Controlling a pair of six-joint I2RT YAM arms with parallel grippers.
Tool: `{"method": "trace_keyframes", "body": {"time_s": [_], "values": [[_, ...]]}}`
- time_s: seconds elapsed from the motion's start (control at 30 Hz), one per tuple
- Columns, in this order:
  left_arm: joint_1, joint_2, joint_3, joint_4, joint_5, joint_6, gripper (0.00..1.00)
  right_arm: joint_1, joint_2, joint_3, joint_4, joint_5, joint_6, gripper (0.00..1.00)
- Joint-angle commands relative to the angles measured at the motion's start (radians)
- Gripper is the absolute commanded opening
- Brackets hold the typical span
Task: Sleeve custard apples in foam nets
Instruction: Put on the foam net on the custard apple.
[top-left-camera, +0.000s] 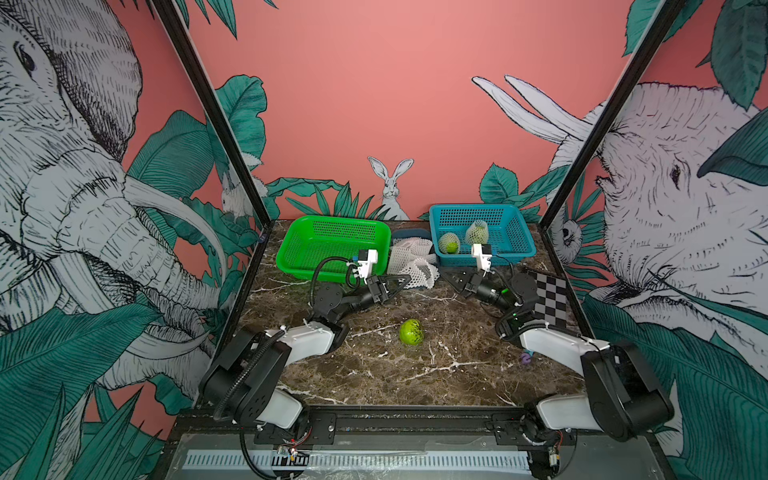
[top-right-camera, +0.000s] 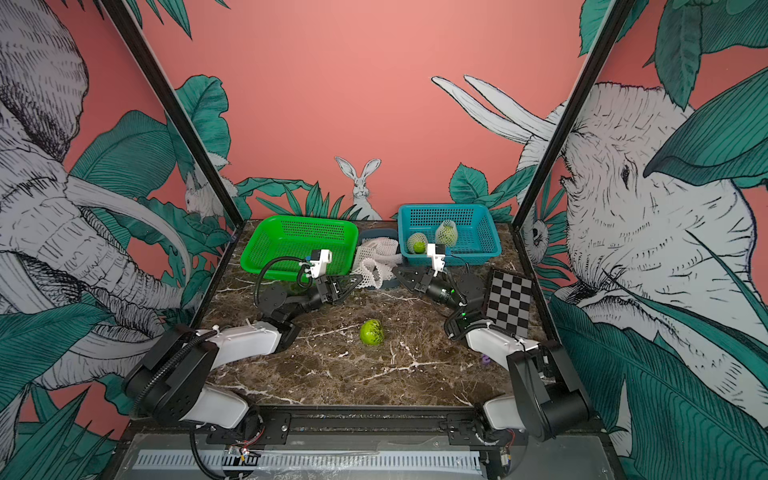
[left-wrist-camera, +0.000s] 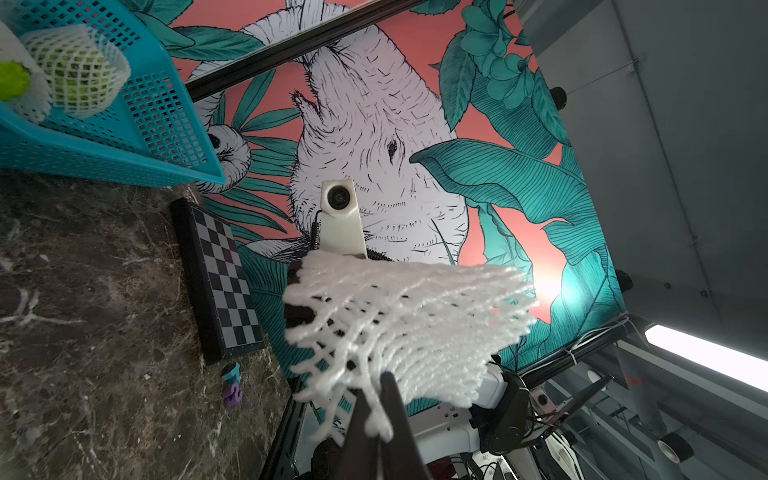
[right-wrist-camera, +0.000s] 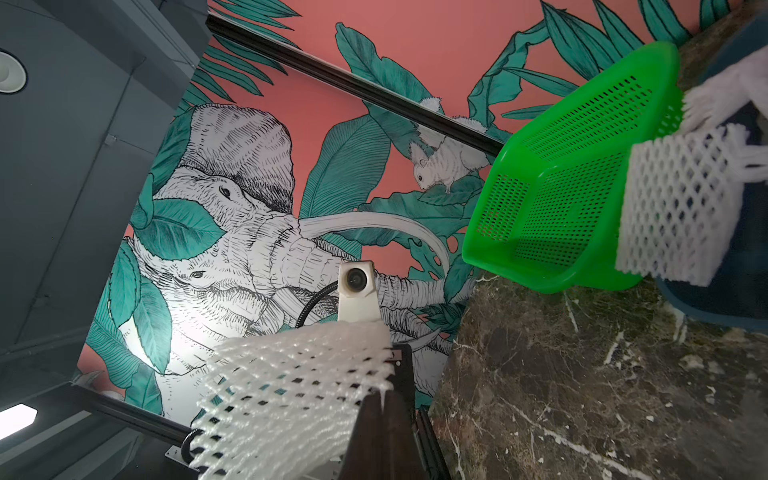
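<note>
One bare lime-green custard apple (top-left-camera: 411, 331) (top-right-camera: 371, 331) lies on the marble table in front of both arms. Two more custard apples (top-left-camera: 449, 243) (top-left-camera: 477, 232), each in a white net, sit in the blue basket (top-left-camera: 473, 206); both of these (left-wrist-camera: 79, 79) show in the left wrist view. A white foam net (top-left-camera: 420, 275) (left-wrist-camera: 415, 316) (right-wrist-camera: 291, 382) hangs stretched between my two grippers. My left gripper (top-left-camera: 404, 277) (left-wrist-camera: 378, 386) is shut on one edge of it. My right gripper (top-left-camera: 444, 272) (right-wrist-camera: 382, 395) is shut on the opposite edge.
More foam nets (top-left-camera: 409, 249) (right-wrist-camera: 681, 208) are piled in a grey-blue tub (right-wrist-camera: 739, 291) between the baskets. An empty green basket (top-left-camera: 340, 218) (right-wrist-camera: 582, 166) stands at the back left. A checkerboard (top-left-camera: 548, 299) and a small purple object (top-left-camera: 527, 358) lie at the right.
</note>
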Motion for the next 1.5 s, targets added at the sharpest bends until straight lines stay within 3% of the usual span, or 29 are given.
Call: {"method": "trace_keyframes", "body": {"time_s": [0.0, 0.63, 1.47], "values": [[0.005, -0.007, -0.034, 0.043, -0.003, 0.003, 0.00, 0.005, -0.023, -0.030, 0.002, 0.030, -0.020, 0.00], [-0.008, 0.109, -0.172, 0.043, 0.044, 0.018, 0.00, 0.062, -0.094, -0.110, -0.372, 0.073, -0.282, 0.00], [-0.010, 0.207, -0.228, 0.043, 0.099, 0.036, 0.00, 0.092, 0.009, -0.163, -0.379, 0.086, -0.347, 0.00]]}}
